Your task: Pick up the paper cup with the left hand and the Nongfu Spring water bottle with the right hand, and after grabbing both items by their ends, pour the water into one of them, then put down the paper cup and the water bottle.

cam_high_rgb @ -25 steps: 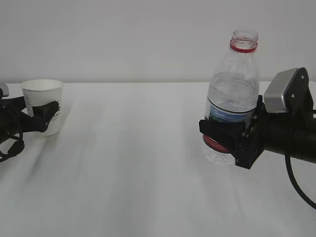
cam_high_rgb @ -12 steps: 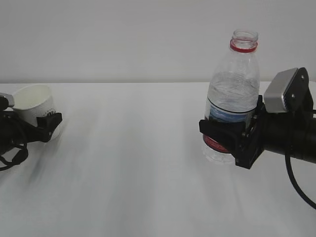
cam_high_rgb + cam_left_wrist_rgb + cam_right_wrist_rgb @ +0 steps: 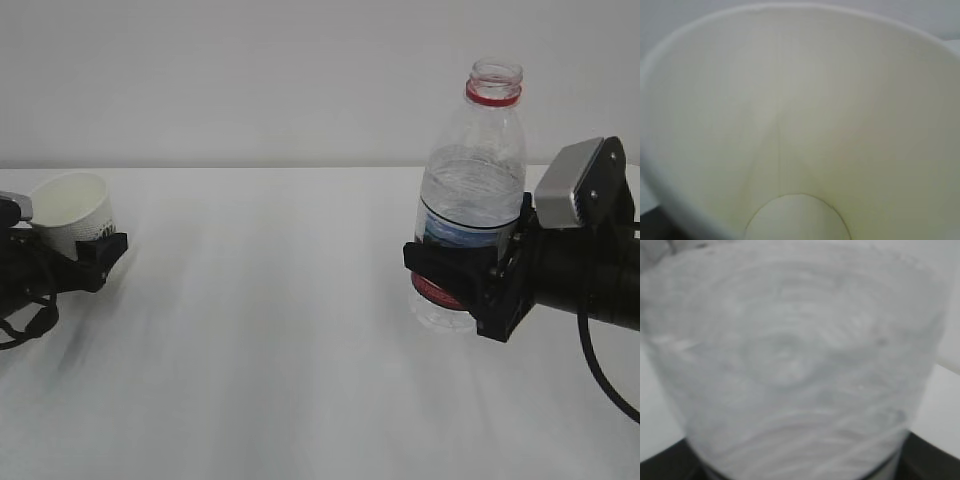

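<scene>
The paper cup (image 3: 68, 212) is at the far left, tipped with its mouth leaning toward the left arm. My left gripper (image 3: 90, 243) is open around its lower part, one black finger (image 3: 104, 249) showing in front. In the left wrist view the cup's white inside (image 3: 800, 125) fills the picture and looks empty. The Nongfu Spring water bottle (image 3: 475, 170) stands upright and uncapped at the right, with water (image 3: 470, 200) inside. My right gripper (image 3: 455, 272) is shut on it at the red label. The bottle's clear ribbed wall (image 3: 790, 370) fills the right wrist view.
A white table (image 3: 280, 330) runs from the front to a plain pale wall behind. The right arm's silver-grey plate (image 3: 575, 185) and black cable (image 3: 600, 370) are at the right edge.
The left gripper has moved lower with the cup, which went from upright to tipped. The bottle and right gripper have not moved.
</scene>
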You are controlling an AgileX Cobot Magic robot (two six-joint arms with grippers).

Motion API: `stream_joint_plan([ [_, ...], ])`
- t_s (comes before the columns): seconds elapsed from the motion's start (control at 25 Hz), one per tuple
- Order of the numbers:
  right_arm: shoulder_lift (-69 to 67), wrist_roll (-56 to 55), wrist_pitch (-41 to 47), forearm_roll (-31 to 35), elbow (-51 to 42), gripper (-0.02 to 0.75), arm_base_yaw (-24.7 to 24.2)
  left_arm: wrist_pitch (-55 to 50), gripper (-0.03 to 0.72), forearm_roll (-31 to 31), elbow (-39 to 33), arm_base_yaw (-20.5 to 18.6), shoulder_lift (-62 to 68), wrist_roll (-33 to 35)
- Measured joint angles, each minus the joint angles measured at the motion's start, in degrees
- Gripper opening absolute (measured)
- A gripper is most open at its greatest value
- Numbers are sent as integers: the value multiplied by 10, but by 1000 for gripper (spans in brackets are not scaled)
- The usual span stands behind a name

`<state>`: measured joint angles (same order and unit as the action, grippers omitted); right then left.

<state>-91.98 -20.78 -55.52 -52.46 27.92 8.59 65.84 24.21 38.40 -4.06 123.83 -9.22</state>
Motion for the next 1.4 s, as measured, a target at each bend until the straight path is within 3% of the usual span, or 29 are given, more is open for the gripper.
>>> stream_joint_plan([
  [0.12,0,0,0,0,0,475,0,0,583,11,0,0,0,0],
  [0.4,0,0,1,0,0,475,0,6,575,13,-9,0,-1,0],
  [1.4,0,-4,1,-7,0,475,0,2,573,42,-193,0,-196,-12],
])
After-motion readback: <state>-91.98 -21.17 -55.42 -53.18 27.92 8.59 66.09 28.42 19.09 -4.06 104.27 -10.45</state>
